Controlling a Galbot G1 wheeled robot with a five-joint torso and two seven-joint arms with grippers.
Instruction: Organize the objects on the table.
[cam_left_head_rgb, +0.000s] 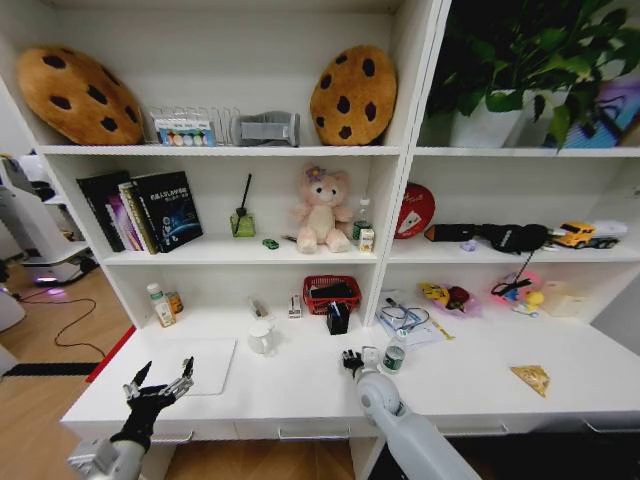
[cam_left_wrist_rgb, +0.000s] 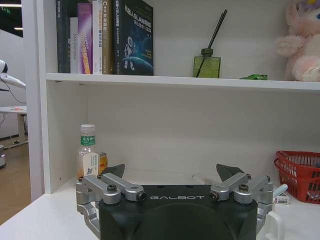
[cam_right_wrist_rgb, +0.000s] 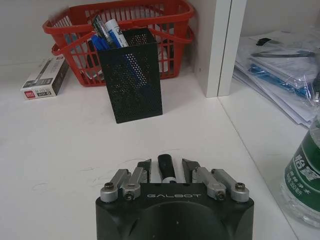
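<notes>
My right gripper (cam_left_head_rgb: 351, 360) hovers low over the white table (cam_left_head_rgb: 300, 390), closing on a black pen (cam_right_wrist_rgb: 165, 167) that pokes out between its fingers. It faces a black mesh pen holder (cam_right_wrist_rgb: 131, 75) holding blue pens (cam_right_wrist_rgb: 100, 42). A small clear bottle with a green label (cam_left_head_rgb: 394, 355) stands just to the gripper's right. The slim white board (cam_left_head_rgb: 195, 365) lies flat at the table's left. My left gripper (cam_left_head_rgb: 160, 383) is open and empty at the front left edge, beside the board. A tiny green toy car (cam_left_head_rgb: 270, 243) rests on the shelf above.
A red basket (cam_left_head_rgb: 331, 293) sits behind the pen holder, a white mug (cam_left_head_rgb: 262, 338) to its left. Bottles (cam_left_head_rgb: 158, 305) stand at the back left. A white upright (cam_right_wrist_rgb: 217, 45) divides the shelving. Papers (cam_left_head_rgb: 405, 322) and toys lie right of it.
</notes>
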